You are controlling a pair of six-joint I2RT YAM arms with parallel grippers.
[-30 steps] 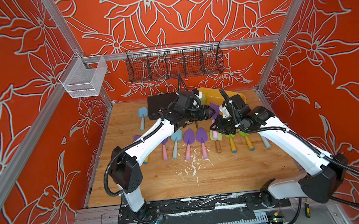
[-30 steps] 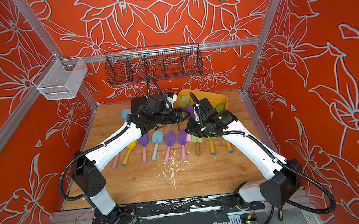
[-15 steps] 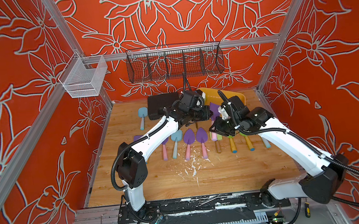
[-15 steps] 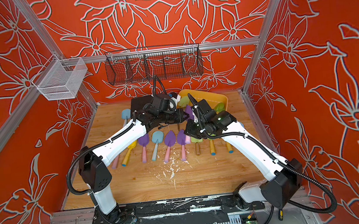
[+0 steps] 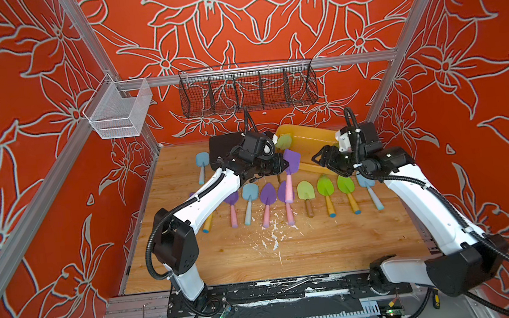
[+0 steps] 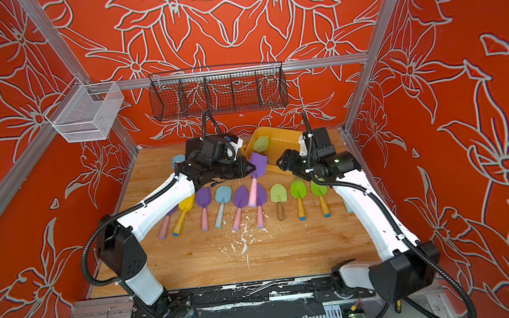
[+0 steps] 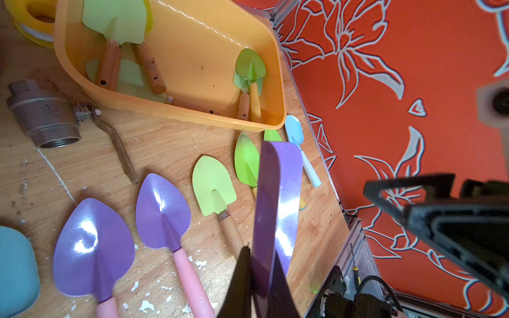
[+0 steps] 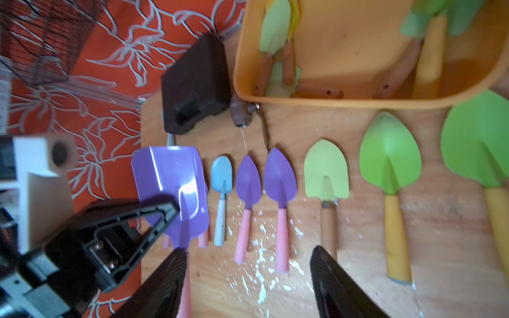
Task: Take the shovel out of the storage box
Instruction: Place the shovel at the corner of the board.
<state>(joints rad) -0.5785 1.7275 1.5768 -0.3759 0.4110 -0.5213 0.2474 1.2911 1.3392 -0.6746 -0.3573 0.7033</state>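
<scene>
While pinching purple shovel (image 7: 283, 192) by thin blade in left gripper (image 7: 260, 258), with right gripper (image 8: 248, 252) agape: risks swivel and drop.

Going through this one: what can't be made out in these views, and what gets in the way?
- Storage box contents: both top views, the right arm covers one end; only one pale green blade shows.
- Black tool case: top views, mostly behind the left arm.
- Purple shovel's handle: left wrist view, hidden under the left claw and cut by the frame edge.
- Green shovels at the box's end: right wrist view, motion-blurred.
</scene>
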